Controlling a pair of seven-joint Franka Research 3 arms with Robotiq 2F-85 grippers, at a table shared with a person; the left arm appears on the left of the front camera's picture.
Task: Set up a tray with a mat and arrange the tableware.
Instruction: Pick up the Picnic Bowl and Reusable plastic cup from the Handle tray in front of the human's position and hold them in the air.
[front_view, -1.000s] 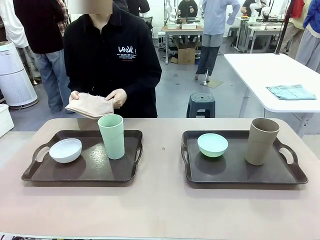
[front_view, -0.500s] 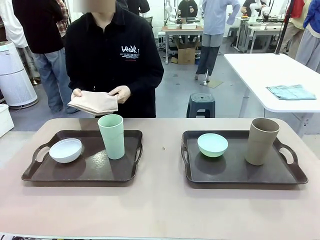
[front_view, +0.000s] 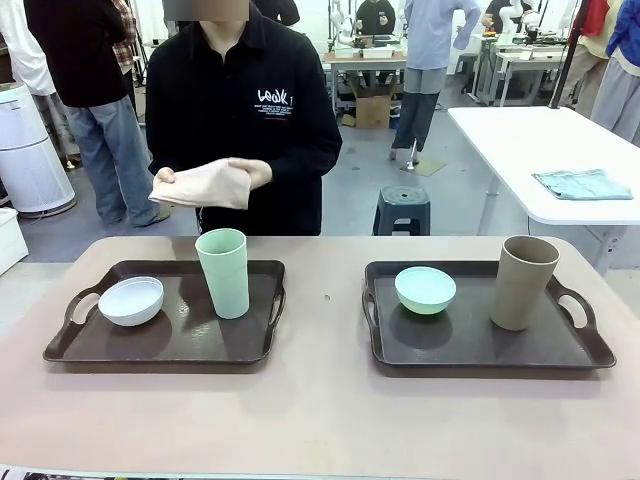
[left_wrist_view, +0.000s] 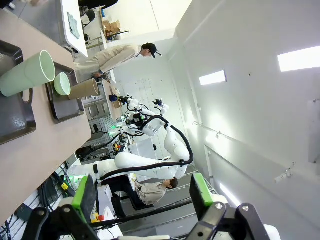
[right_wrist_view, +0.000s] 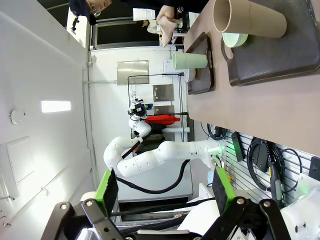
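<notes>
**While a person holds the folded mat, two loaded trays sit on the table**

As the person (front_view: 245, 110) stands at the far side of the table (front_view: 320, 420), both hands (front_view: 250, 172) grip a folded beige mat (front_view: 205, 185) in front of the body, above the table's far edge and touching nothing on it.

Two dark brown trays lie side by side with a strip of bare table between them. On the left tray (front_view: 190, 340), the white bowl (front_view: 131, 300) rests near the left handle. The pale green cup (front_view: 223, 272) stands upright toward the tray's far right, apart from the bowl. On the right tray (front_view: 470, 345), the mint green bowl (front_view: 425, 289) sits in the far left part. The tan-brown cup (front_view: 523, 282) stands upright near the right handle, well apart from that bowl.

Seen from its wrist camera, the left arm's jaws stand wide open, green pads (left_wrist_view: 85, 192) spread with nothing between them, well away from the trays at the picture's edge. The right arm's jaws are likewise wide open and empty, their pads (right_wrist_view: 107, 185) far from the table and its tableware.
</notes>
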